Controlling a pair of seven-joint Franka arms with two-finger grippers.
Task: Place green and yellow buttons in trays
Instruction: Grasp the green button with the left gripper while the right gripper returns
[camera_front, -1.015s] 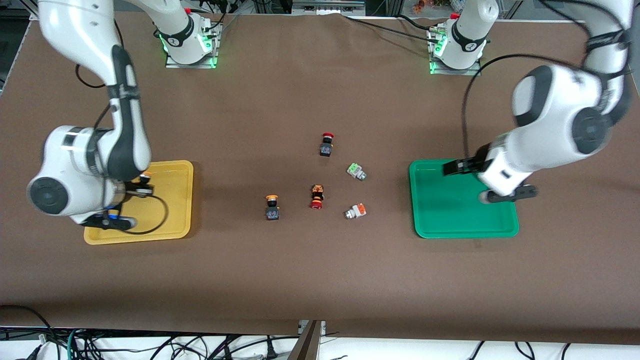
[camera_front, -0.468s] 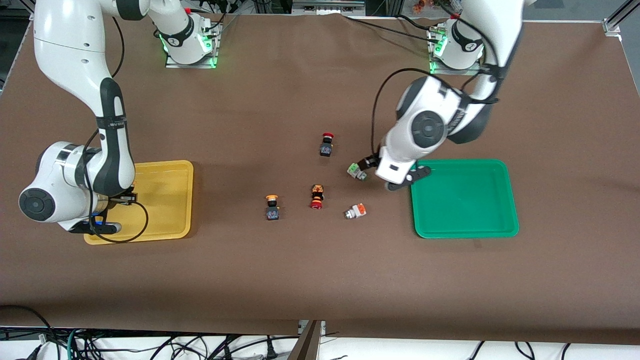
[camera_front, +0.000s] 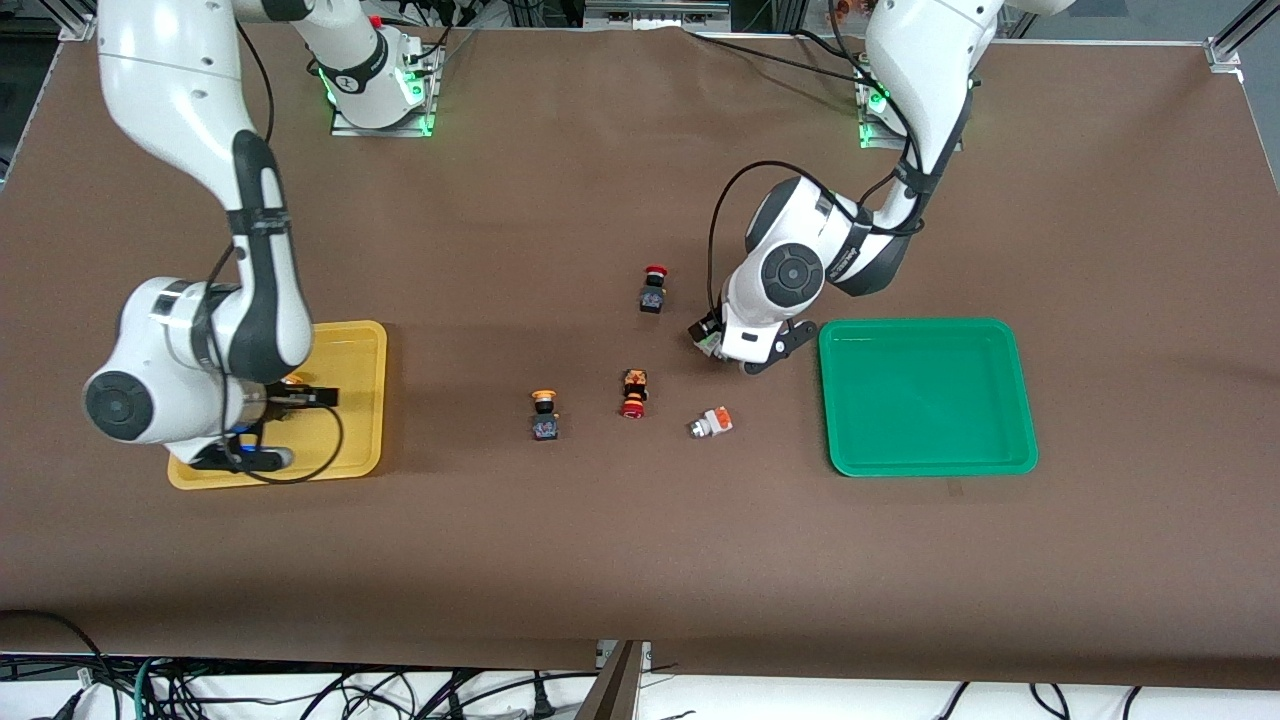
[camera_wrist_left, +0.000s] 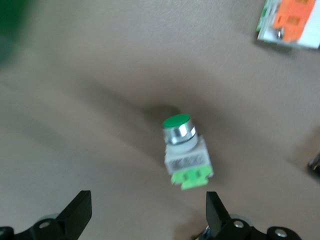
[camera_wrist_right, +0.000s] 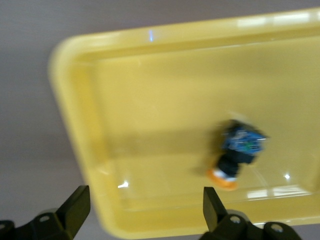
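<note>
Front view: the left gripper (camera_front: 722, 345) hangs over the green-capped button (camera_front: 708, 340) beside the green tray (camera_front: 1020, 400), and the right gripper (camera_front: 285, 395) is over the yellow tray (camera_front: 360, 340); counted on the table are one yellow-capped button (camera_front: 544, 414), one orange-capped white button (camera_front: 712, 423) and two red-capped switches (camera_front: 653, 289).

Left wrist view: the fingers (camera_wrist_left: 75, 215) stand apart with the green-capped button between and ahead of them, so descend centred and close across its white body.

Right wrist view: the fingers (camera_wrist_right: 75, 210) are spread and empty, with one yellow-capped button (camera_wrist_right: 237, 152) lying in the tray below them.
</note>
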